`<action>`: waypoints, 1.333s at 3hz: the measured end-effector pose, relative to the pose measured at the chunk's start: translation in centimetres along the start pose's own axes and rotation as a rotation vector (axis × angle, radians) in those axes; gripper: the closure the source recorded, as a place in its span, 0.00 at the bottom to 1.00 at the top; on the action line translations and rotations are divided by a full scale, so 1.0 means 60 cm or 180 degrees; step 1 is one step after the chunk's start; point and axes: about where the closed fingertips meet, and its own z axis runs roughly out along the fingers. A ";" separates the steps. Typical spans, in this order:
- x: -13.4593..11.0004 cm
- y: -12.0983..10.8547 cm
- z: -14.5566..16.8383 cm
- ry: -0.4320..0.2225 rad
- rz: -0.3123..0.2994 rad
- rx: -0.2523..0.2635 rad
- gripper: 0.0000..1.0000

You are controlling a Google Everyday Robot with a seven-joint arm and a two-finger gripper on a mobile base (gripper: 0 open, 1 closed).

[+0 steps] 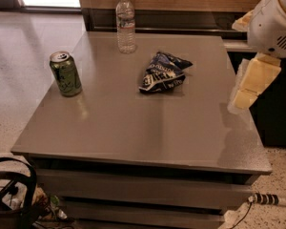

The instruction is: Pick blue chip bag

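The blue chip bag [163, 73], dark navy foil with white lettering, lies crumpled on the grey table [133, 128], right of centre toward the back. My gripper [251, 82], cream-coloured under a white arm housing [274, 20], hangs at the table's right edge. It is above the surface, to the right of the bag and apart from it, and holds nothing that I can see.
A green can [65, 73] stands upright at the table's left. A clear water bottle [126, 24] stands at the back edge, behind the bag. A dark counter is to the right of the table. Cables and a black bag [12, 199] lie on the floor at the lower left.
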 end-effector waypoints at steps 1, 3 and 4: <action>-0.061 -0.040 0.075 -0.0314 -0.0081 0.0083 0.00; -0.162 -0.144 0.239 -0.0672 0.0026 0.0405 0.00; -0.162 -0.174 0.281 -0.0585 0.0136 0.0455 0.00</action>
